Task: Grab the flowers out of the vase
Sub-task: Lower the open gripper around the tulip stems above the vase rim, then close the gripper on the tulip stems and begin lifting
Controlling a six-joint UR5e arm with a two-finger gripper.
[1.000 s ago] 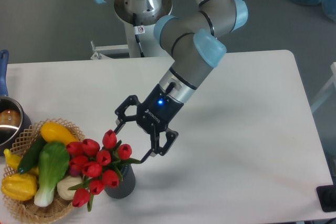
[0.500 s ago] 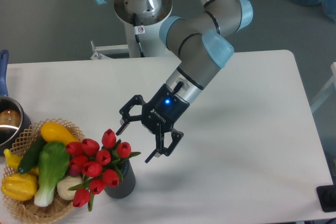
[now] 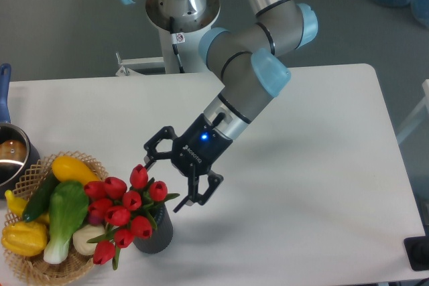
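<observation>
1. Fixed camera, background: grey floor behind a white table (image 3: 301, 165); the arm's base stands beyond the far edge.
2. Near the front-left corner: dark ribbed vase (image 3: 155, 234), upright, holding the red tulips (image 3: 124, 211). Buds fan out leftward over the rim; stems go down into the mouth.
3. Just left of the vase, at the left edge: wicker basket (image 3: 30, 262) with yellow, green and white vegetables. A metal pot (image 3: 12, 155) sits behind it.
4. Gripper (image 3: 163, 184): fingers spread wide, holding nothing, angled down toward the bunch from the right. One finger is beside the topmost bud; contact cannot be judged.
5. Judgement: the wide spread suits straddling the bunch before closing; flowers not yet lifted, and the basket close by leaves little room on the left.
</observation>
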